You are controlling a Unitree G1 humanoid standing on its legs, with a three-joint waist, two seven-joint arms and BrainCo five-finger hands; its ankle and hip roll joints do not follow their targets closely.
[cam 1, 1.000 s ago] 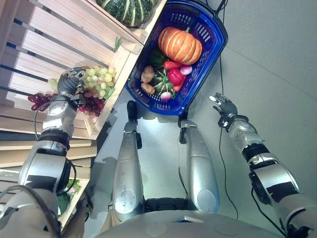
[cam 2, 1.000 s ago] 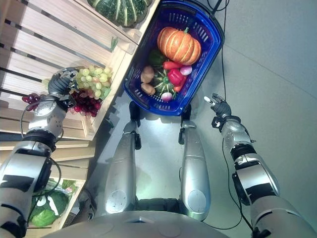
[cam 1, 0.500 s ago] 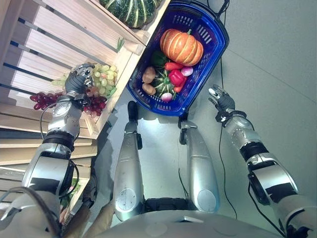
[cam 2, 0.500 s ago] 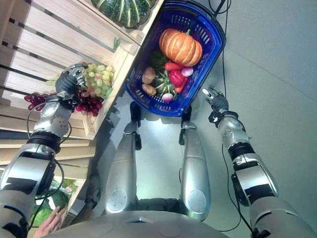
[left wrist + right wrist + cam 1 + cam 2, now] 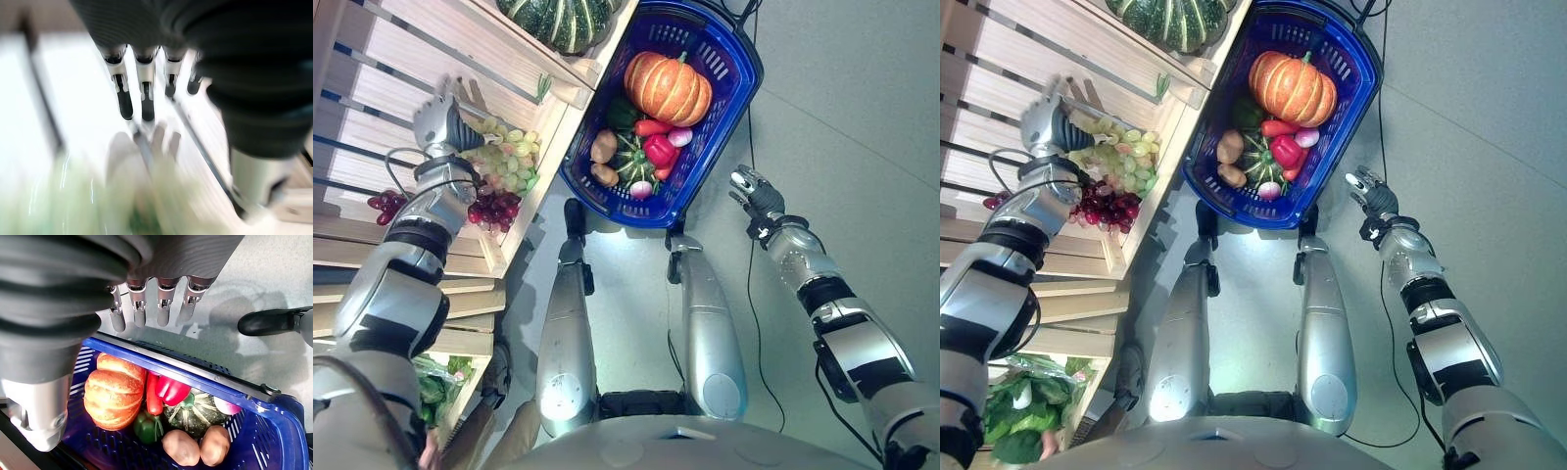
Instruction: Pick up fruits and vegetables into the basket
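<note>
blue basket (image 5: 729,93): plastic, on the grey floor (image 5: 862,117) ahead of the robot; its long axis runs from near left to far right, just beside the wooden shelf (image 5: 431,59).
basket contents: orange pumpkin (image 5: 668,88) at the far end, stem toward the far right; red pepper (image 5: 660,151), a long red chilli (image 5: 652,127), a dark green striped squash (image 5: 632,162), two brown potatoes (image 5: 603,147) on the left side, a green pepper (image 5: 146,427) and a pink radish (image 5: 680,137).
green grapes (image 5: 504,157): on the shelf's slats at the left, bunch lying lengthwise from far left to near right, touching the red grapes (image 5: 489,208) just nearer.
more red grapes (image 5: 384,204): further left on the same slat, partly behind the left arm.
left hand (image 5: 438,117): raised over the far-left end of the green grapes, fingers straight and spread, holding nothing; its wrist view shows the fingers (image 5: 123,100) extended over the pale slats.
right hand (image 5: 752,192): in the air over the floor, to the right of the basket's near end, fingers relaxed and straight, empty.
striped green pumpkin (image 5: 563,18): on the higher shelf, far left of the basket.
leafy greens (image 5: 1023,411): on a low shelf at the near left.
</note>
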